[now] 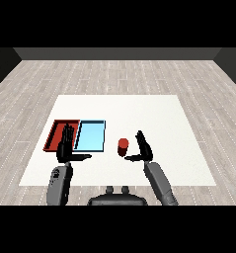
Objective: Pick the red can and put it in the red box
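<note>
A small red can (pixel 123 147) stands upright on the white table (pixel 139 113), right of the trays. My right hand (pixel 143 147) is just to the can's right, open, fingers straight up and thumb reaching toward the can's base without touching it. The red tray (pixel 54 133) lies at the left of the table, with the light blue tray (pixel 91 135) beside it on its right. My left hand (pixel 66 146) hovers open over the red tray's near right part, fingers straight and thumb pointing right, and hides part of the tray.
The table's white top stretches far behind and to the right of the can. Grey wooden floor surrounds the table.
</note>
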